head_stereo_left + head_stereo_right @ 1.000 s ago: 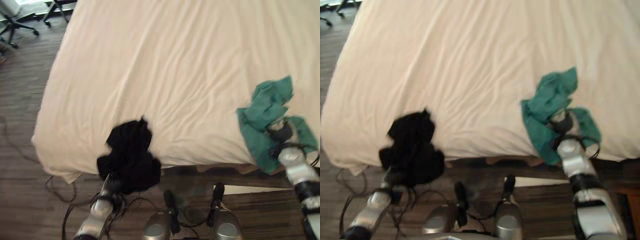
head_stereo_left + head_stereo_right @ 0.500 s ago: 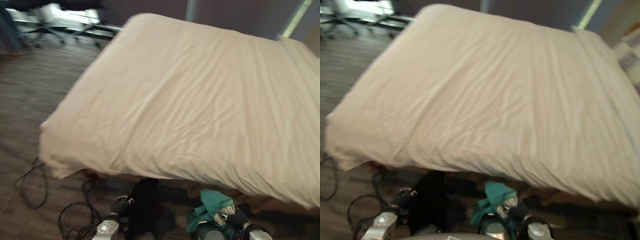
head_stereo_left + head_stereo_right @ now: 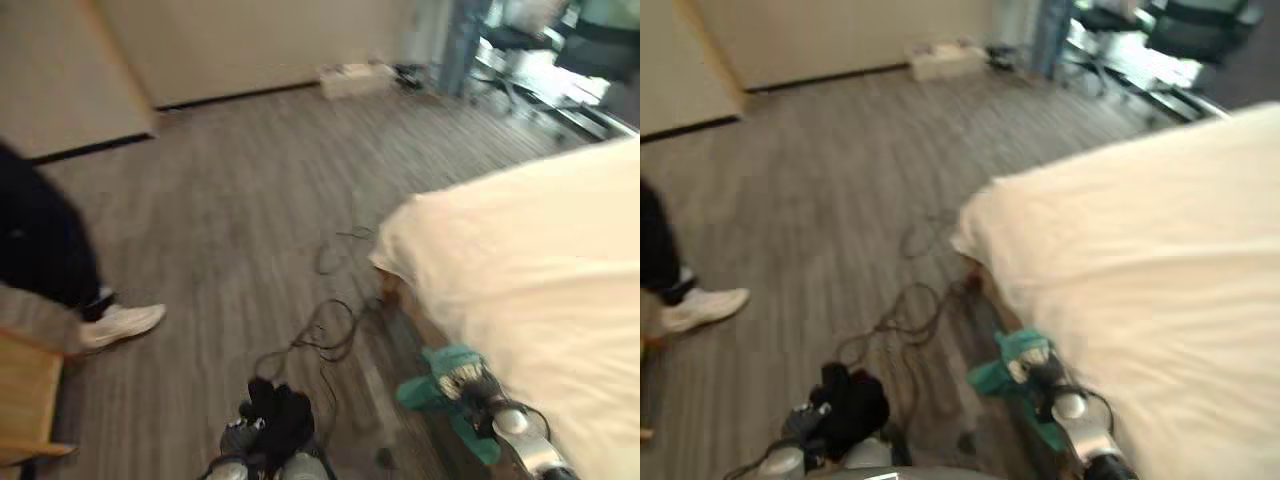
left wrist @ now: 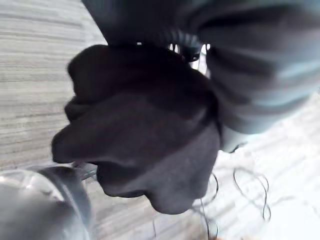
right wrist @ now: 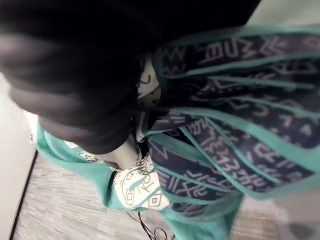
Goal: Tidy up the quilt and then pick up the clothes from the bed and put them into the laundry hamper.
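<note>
Clothes are already off the bed and in both hands: a black garment (image 3: 276, 425) is bunched in your left hand (image 3: 803, 428), low in the head view over the floor, and a teal patterned garment (image 3: 440, 377) is clenched in your right hand (image 3: 470, 390), just beside the bed's edge. In the left wrist view the black cloth (image 4: 140, 125) shows beside the hand's dark fingers, and it hangs from the hand as a held bundle. In the right wrist view the teal cloth (image 5: 210, 125) with its dark and white pattern drapes over the curled fingers. The bed (image 3: 540, 270) with its pale smoothed quilt (image 3: 1140, 250) lies to your right. A grey wood floor (image 3: 230, 200) stretches ahead, with a tangle of thin cables (image 3: 325, 335) near the bed's corner and a person's white shoe (image 3: 120, 322) to the left. No hamper appears yet. To do this carrying step well, keep both grips firm, hold the bundles high enough not to drag, step wide of the cables and the person, and search for the hamper before letting go.
</note>
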Motion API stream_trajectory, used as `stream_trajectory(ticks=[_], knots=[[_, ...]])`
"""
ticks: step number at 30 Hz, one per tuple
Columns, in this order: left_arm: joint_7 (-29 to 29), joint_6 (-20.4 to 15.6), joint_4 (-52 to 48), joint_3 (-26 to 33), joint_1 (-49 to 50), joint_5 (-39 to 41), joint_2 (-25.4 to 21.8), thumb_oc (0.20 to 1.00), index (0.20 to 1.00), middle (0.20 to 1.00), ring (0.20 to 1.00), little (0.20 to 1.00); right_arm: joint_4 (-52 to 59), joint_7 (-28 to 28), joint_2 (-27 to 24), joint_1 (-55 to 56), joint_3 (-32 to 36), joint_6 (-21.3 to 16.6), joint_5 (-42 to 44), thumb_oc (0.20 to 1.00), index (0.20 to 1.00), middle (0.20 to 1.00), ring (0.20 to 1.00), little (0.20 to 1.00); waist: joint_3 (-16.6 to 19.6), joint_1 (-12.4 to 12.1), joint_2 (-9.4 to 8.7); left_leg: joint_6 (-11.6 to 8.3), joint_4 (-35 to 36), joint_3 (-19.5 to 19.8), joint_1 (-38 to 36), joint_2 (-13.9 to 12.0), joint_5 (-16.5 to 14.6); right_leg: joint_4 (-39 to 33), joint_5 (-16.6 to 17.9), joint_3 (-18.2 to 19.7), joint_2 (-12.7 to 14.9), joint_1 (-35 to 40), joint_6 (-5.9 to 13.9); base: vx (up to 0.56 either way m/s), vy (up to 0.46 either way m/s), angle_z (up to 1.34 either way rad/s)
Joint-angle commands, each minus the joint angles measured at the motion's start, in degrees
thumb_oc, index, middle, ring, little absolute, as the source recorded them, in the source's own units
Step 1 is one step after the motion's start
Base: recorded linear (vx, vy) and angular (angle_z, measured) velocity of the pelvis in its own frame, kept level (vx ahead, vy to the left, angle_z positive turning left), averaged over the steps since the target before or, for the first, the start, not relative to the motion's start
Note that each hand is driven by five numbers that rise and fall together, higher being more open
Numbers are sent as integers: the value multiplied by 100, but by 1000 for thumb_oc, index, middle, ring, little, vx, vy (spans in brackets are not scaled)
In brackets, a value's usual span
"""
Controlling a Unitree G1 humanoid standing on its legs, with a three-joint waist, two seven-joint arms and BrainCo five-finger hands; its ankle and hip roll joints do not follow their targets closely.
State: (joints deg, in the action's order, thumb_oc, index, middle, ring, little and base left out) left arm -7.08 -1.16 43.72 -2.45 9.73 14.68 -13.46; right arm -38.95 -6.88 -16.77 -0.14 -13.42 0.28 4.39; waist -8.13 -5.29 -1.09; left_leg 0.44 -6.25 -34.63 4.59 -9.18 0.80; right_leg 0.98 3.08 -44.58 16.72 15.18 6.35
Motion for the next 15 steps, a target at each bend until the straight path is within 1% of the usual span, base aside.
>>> stream_trajectory(ticks=[1, 2, 3, 4, 5, 6, 7, 8, 9, 10, 11, 12, 14, 15], knots=[[-102, -83, 175, -135, -414, -433, -208, 200, 200, 200, 200, 200, -406, -175, 152, -211, 125, -65, -184, 200, 200, 200, 200, 200, -159, 35, 20, -269, 324, 691, -278, 154, -256, 1799, -126, 251, 622, -881, 588, 121, 299, 182], [-157, -56, 192, -156, -464, -463, -230, 200, 200, 200, 200, 200, -421, -188, 211, -204, 129, -43, -199, 200, 200, 200, 200, 200, -302, 122, 39, -200, 346, 848, -347, 235, -324, 2436, 111, 617, 778, -1203, 674, 75, 237, 209], [-247, -69, 270, -163, -526, -523, -265, 200, 200, 200, 200, 200, -456, -222, 228, -212, 93, -95, -215, 200, 200, 200, 200, 200, -405, 158, 57, -153, 392, 1003, -343, 249, -301, 2727, -4, 1072, 668, -1512, 694, 102, 133, 192], [-265, -94, 256, -333, -675, -596, -256, 200, 200, 200, 200, 200, -377, -286, 237, -209, 111, -93, -152, 200, 200, 200, 200, 200, -500, 402, 12, -207, 562, 1448, -389, 317, -221, 2449, -470, 2359, -101, -2060, 604, 72, 57, 93], [-265, -92, 255, -333, -674, -597, -255, 200, 200, 200, 200, 200, -372, -287, 235, -207, 111, -90, -152, 200, 200, 200, 200, 200, -498, 391, 13, -209, 573, 1437, -397, 317, -220, 2450, -471, 2371, -104, -2065, 605, 77, -36, 201], [-249, -122, 318, -340, -744, -594, -246, 200, 200, 200, 200, 200, -339, -345, 209, -153, 138, -118, -135, 200, 200, 200, 200, 200, -510, 440, 68, -187, 671, 1638, -373, 335, -112, 2016, -516, 2602, -324, -2086, 540, 57, -92, 204], [-240, -139, 361, -369, -741, -650, -257, 200, 200, 200, 200, 200, -327, -348, 195, -83, 152, -128, -128, 200, 200, 200, 200, 200, -495, 474, 81, -218, 722, 1771, -404, 328, -123, 1653, -610, 2694, -315, -1995, 449, 106, -158, 167], [-242, -149, 405, -395, -753, -700, -285, 200, 200, 200, 200, 200, -245, -361, 192, -41, 168, -148, -119, 200, 200, 200, 200, 200, -453, 520, 76, -255, 799, 1891, -439, 327, -126, 1228, -652, 2872, -327, -1971, 375, 216, -243, 55], [-367, 17, 722, -463, -786, -1120, -435, 200, 200, 200, 200, 200, -223, -477, 103, 174, 256, -119, -227, 200, 200, 200, 200, 200, -373, 634, -100, -241, 609, 2220, -395, 477, -251, 470, -649, 3450, -475, -1876, 342, 212, -197, 66], [-340, -95, 667, -419, -821, -1025, -375, 200, 200, 200, 200, 200, -202, -414, 153, 95, 206, -143, -158, 200, 200, 200, 200, 200, -385, 599, -157, -239, 564, 2178, -458, 533, -335, 541, -401, 3382, -360, -1901, 436, 159, -132, 121], [-340, -96, 668, -418, -824, -1024, -376, 200, 200, 200, 200, 200, -202, -413, 154, 93, 206, -143, -158, 200, 200, 200, 200, 200, -373, 595, -158, -238, 566, 2174, -442, 534, -328, 531, -387, 3386, -361, -1915, 435, 90, -37, 123], [-355, 277, 2543, -1032, -1662, -2443, 22, 200, 200, 200, 200, 200, -2804, -284, -7, -479, -91, 411, -1096, 200, 200, 200, 200, 200, -209, 159, 117, -357, 1125, 2658, -961, 744, -228, -229, -667, 2706, -1046, -1123, 259, 105, -78, 94], [-362, 306, 2621, -1038, -1653, -2502, 7, 200, 200, 200, 200, 200, -2719, -293, -14, -489, -121, 392, -1109, 200, 200, 200, 200, 200, -214, 113, 106, -440, 900, 2672, -981, 690, -301, -295, -690, 2578, -1054, -1008, 212, 141, -105, 37], [-362, 305, 2622, -1038, -1654, -2502, 7, 200, 200, 200, 200, 200, -2719, -293, -14, -489, -121, 392, -1109, 200, 200, 200, 200, 200, -218, 119, 107, -442, 879, 2678, -974, 687, -313, -301, -688, 2571, -1057, -1000, 210, 166, -135, 29]])
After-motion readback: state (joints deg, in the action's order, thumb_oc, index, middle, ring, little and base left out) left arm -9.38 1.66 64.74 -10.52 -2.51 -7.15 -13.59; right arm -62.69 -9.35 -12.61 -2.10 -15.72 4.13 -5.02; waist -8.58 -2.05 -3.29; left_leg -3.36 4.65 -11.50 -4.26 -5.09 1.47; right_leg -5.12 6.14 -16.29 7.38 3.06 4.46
